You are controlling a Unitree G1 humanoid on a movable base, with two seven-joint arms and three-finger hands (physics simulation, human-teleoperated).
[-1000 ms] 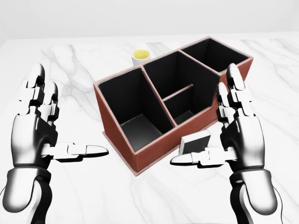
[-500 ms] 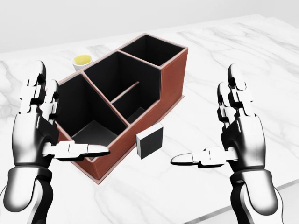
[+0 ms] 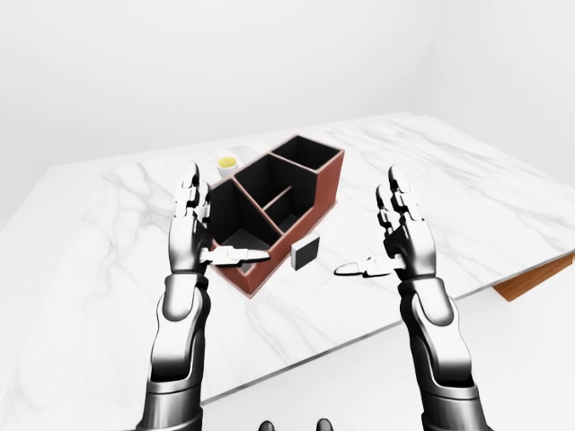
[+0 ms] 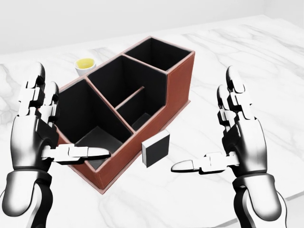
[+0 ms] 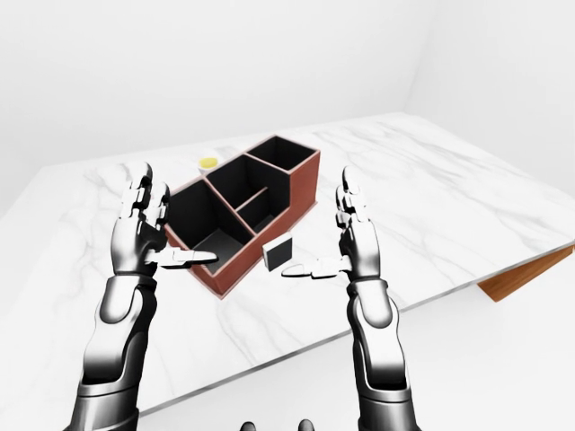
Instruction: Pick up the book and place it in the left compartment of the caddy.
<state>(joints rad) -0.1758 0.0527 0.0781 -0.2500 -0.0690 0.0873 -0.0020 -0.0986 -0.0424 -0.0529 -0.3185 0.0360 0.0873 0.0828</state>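
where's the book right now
In the head view the book stands on the marble table just below centre, against the caddy wall's lower right side, between the two open hands, nearer the right hand.

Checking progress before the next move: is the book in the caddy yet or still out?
Out. The book stands on the table beside the caddy, outside its wall; neither hand holds it.

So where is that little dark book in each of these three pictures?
Left-eye view: the book stands just right of centre, against the red caddy's lower right wall.
Head view: the book is near the middle, lower down, between the two hands.
Right-eye view: the book sits slightly left of centre.
Shared landmark: the small yellow-filled cup beyond the caddy.
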